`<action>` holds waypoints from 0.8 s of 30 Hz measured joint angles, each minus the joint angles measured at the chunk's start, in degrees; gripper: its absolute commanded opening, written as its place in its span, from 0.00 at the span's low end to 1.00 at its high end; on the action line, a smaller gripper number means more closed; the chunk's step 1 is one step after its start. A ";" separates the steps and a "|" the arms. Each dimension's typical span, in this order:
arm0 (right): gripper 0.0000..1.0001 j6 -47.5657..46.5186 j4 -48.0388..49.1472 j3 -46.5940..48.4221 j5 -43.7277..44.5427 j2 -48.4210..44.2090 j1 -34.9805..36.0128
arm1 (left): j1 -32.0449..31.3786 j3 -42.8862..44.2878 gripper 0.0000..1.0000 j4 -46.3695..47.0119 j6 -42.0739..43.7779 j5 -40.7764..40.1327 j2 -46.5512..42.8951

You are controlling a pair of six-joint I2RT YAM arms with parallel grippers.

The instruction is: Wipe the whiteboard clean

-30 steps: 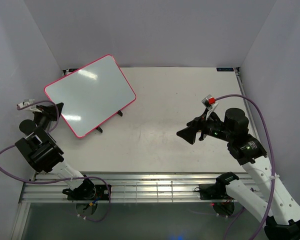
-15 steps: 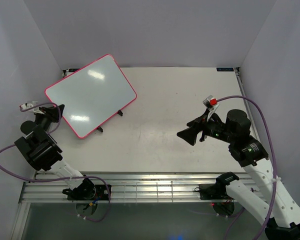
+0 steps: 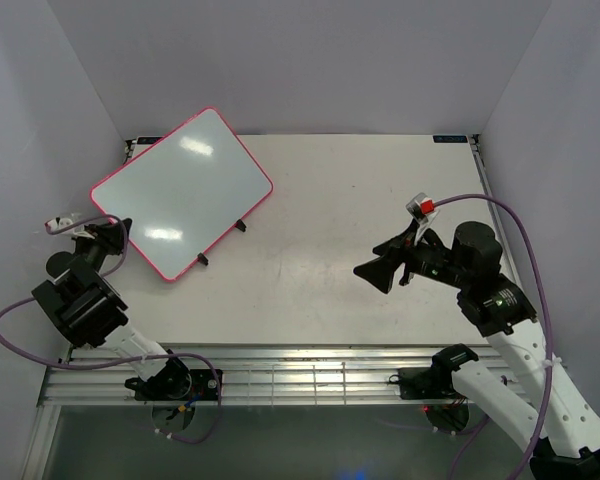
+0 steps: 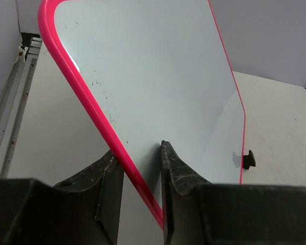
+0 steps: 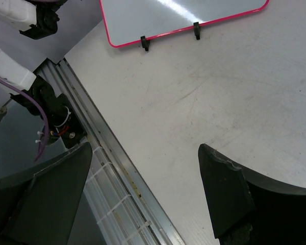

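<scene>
The whiteboard (image 3: 180, 190) has a glossy white face and a thin pink-red frame. It stands tilted on black legs at the table's back left, with no writing visible. My left gripper (image 3: 115, 235) is at its near-left edge. In the left wrist view the frame (image 4: 99, 120) runs between my fingers (image 4: 176, 168), one in front of the face and one behind, closed narrowly on it. My right gripper (image 3: 375, 272) is wide open and empty above the right middle of the table. The board's lower edge and legs show in the right wrist view (image 5: 183, 15). No eraser is in view.
The pale table (image 3: 360, 220) is walled by grey panels at the back and both sides. A slotted metal rail (image 3: 280, 375) runs along the near edge, also seen in the right wrist view (image 5: 117, 163). The left arm's base and purple cable show there (image 5: 51, 112).
My left gripper has moved slightly down and towards the near side. The whiteboard's near corner has shifted slightly with it. My right arm has barely moved.
</scene>
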 measured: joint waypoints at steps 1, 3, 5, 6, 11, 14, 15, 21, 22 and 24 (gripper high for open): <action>0.90 0.00 0.02 -0.15 -0.20 -0.28 0.00 | 0.13 -0.61 0.01 0.00 0.39 -0.20 -0.63; 0.90 0.00 0.04 -0.37 -0.48 -0.85 0.00 | 0.11 -1.62 0.00 0.02 1.16 -0.48 -1.86; 0.90 0.00 0.04 -0.48 -0.70 -1.40 0.00 | 0.11 -2.45 0.00 0.02 1.62 -0.72 -2.89; 0.90 0.00 0.13 -0.48 -0.83 -1.73 0.02 | 0.13 -2.75 0.00 0.02 1.77 -0.90 -3.23; 0.90 -0.02 1.14 -1.25 -1.36 -2.23 0.11 | 0.37 -3.34 0.00 -0.20 1.97 -1.38 -4.04; 0.90 -0.02 1.25 -1.38 -1.46 -2.21 0.11 | 0.98 -3.82 0.00 -0.52 2.03 -1.40 -4.63; 0.90 -0.02 1.25 -1.38 -1.51 -2.16 0.11 | 1.20 -4.17 0.00 -0.52 2.03 -1.51 -4.83; 0.90 -0.02 1.60 -2.38 -1.70 -2.16 0.11 | 2.19 -7.06 0.00 -0.50 2.08 -3.08 -6.08; 0.90 -0.02 1.62 -2.45 -1.75 -2.16 0.11 | 2.23 -7.21 0.00 -0.48 2.14 -3.26 -6.21; 0.90 -0.02 1.66 -2.47 -1.77 -2.14 0.11 | 2.34 -7.41 0.00 -0.52 2.36 -3.58 -6.49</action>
